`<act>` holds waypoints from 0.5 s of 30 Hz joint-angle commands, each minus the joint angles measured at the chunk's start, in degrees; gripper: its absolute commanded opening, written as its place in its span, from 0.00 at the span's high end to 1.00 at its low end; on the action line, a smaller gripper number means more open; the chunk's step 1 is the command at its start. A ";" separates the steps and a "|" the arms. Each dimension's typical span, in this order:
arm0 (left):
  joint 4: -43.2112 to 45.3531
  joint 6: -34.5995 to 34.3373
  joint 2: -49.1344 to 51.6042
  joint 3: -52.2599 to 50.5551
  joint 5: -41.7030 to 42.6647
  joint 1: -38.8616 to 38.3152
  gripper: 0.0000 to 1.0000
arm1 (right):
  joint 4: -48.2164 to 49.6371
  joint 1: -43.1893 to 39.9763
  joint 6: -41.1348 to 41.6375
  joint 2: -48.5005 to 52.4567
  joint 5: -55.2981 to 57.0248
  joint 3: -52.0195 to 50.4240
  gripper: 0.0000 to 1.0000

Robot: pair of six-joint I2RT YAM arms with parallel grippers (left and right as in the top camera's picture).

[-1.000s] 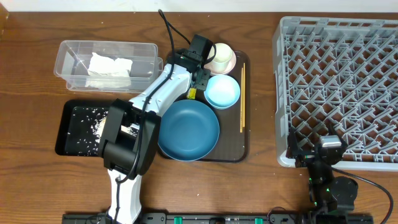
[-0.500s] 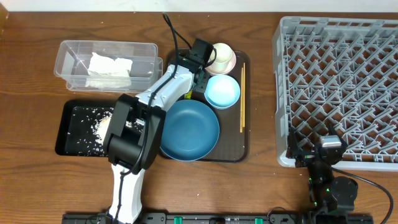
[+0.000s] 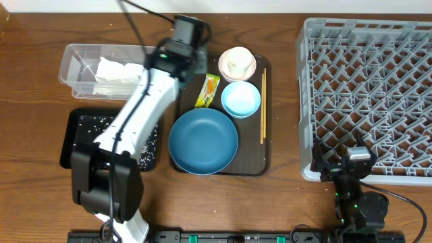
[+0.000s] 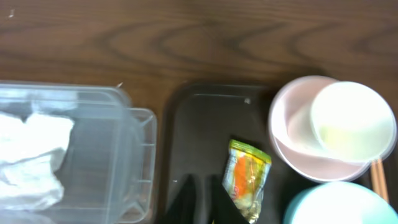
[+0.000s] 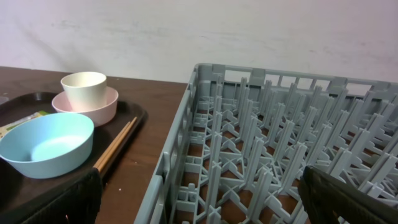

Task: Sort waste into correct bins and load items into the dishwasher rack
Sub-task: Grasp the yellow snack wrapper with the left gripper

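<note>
My left gripper [image 3: 183,64] [image 4: 204,202] is shut and empty over the brown tray's back left corner, just left of the yellow-green wrapper [image 3: 208,91] [image 4: 247,186] lying flat there. The napkin [image 3: 118,71] lies in the clear container [image 3: 81,54]. Rice crumbs [image 3: 88,121] lie in the black tray [image 3: 74,145]. The dark-blue plate [image 3: 202,140], light-blue bowl [image 3: 241,98], white cup [image 3: 237,62] inside the pink bowl [image 3: 251,71], and chopsticks [image 3: 263,104] sit on the brown tray. My right gripper [image 5: 199,186] is open and empty at the grey rack's [image 3: 371,94] front left corner.
The brown serving tray [image 3: 260,158] lies between the two bins and the rack. My left arm stretches diagonally over the black tray and the clear container's right end. Bare wooden table shows in front of the trays.
My left gripper rose from the wrapper beside the light-blue bowl and moved back-left toward the clear container. The wrapper stayed on the brown tray, now uncovered. The right arm has not moved.
</note>
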 commanded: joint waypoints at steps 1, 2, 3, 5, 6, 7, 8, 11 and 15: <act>-1.14 -1.77 1.99 0.09 9.75 2.84 0.66 | -0.22 -0.31 -0.70 -0.31 0.11 -0.09 0.01; -1.84 -0.63 2.95 0.07 12.26 3.17 0.64 | -0.20 -0.31 -0.70 -0.31 0.11 -0.09 0.01; -2.43 0.59 3.87 0.04 13.75 3.26 0.63 | -0.20 -0.31 -0.70 -0.31 0.11 -0.09 0.01; -3.52 2.73 6.16 0.04 14.88 2.99 0.62 | -0.22 -0.31 -0.70 -0.31 0.11 -0.09 0.01; -3.78 3.85 7.54 0.04 14.86 2.60 0.62 | -0.22 -0.31 -0.70 -0.31 0.11 -0.09 0.01; -3.93 5.40 8.85 0.04 14.88 2.14 0.61 | -0.20 -0.31 -0.70 -0.31 0.11 -0.09 0.01; -3.91 6.71 9.94 0.04 14.88 1.68 0.60 | -0.22 -0.31 -0.70 -0.31 0.11 -0.09 0.01; -3.65 10.08 12.66 0.04 14.82 0.11 0.56 | -0.20 -0.31 -0.70 -0.31 0.11 -0.09 0.01; -2.69 10.71 14.73 0.04 10.67 -1.25 0.54 | -0.20 -0.31 -0.70 -0.31 0.11 -0.09 0.01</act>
